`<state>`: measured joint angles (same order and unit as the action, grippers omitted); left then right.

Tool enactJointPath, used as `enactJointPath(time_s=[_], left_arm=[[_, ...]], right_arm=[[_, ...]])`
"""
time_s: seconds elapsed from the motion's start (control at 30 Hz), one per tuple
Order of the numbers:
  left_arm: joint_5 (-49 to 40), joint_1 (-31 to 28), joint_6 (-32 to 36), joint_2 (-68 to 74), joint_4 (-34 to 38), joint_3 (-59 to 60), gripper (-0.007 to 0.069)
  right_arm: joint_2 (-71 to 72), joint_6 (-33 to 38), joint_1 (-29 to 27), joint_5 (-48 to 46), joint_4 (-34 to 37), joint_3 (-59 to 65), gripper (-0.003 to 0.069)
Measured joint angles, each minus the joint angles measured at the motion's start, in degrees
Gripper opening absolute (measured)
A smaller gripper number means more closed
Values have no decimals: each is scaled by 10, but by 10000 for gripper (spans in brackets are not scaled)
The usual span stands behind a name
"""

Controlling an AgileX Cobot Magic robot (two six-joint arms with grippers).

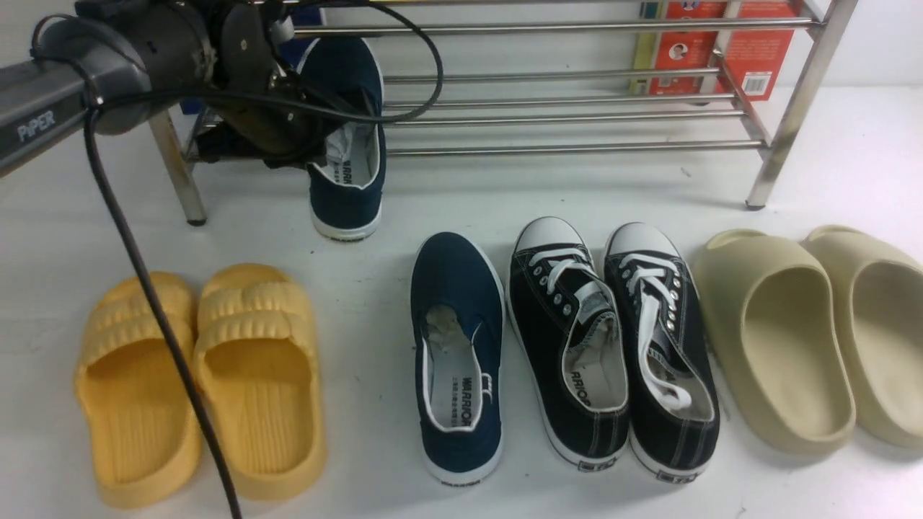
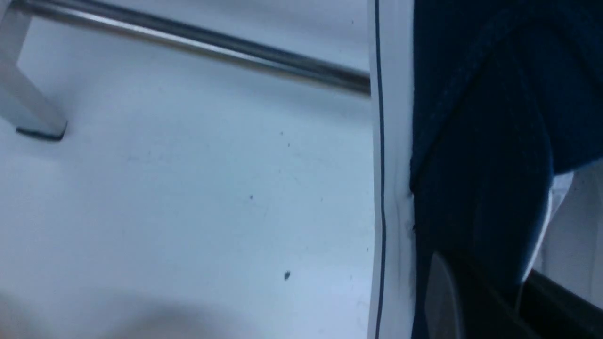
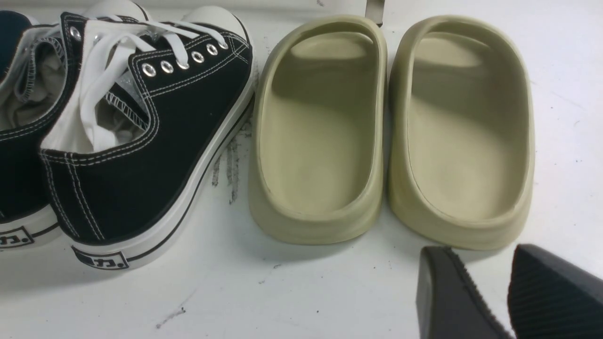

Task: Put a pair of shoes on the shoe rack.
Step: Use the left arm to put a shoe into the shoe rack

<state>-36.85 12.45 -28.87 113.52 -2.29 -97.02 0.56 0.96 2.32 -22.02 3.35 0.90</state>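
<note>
The left pincer (image 2: 518, 308) pinches one navy slip-on (image 1: 347, 209) at the rack's (image 1: 577, 148) lower tier, its placing seemingly unfinished. The other slip-on (image 1: 461, 454) remains to be racked from the bench (image 1: 360, 461). The right pincer's (image 3: 485, 287) fingertips stand slightly apart.

Slip-ons: navy (image 1: 458, 274), white trim and soles; dark lettering on pale insoles. Lace-ups: black (image 1: 570, 339), white toe caps, laces, stitching. Slippers toward table's left edge: yellow (image 1: 259, 382), ribbed. Clogs toward table's right edge: plain beige-khaki (image 1: 779, 339). Rack: shiny silver (image 1: 577, 148). Table: white (image 1: 375, 447), dark specks.
</note>
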Motion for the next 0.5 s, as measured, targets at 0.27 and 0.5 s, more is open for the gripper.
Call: enactJointPath(time_s=[0.27,0.5], left_arm=[[-3,-12,16,77,6,-97,25],[-10,-12,20,97,5,-139,25]], right_arm=[[0,0,0,0,0,0,239],[0,0,0,0,0,0,239]])
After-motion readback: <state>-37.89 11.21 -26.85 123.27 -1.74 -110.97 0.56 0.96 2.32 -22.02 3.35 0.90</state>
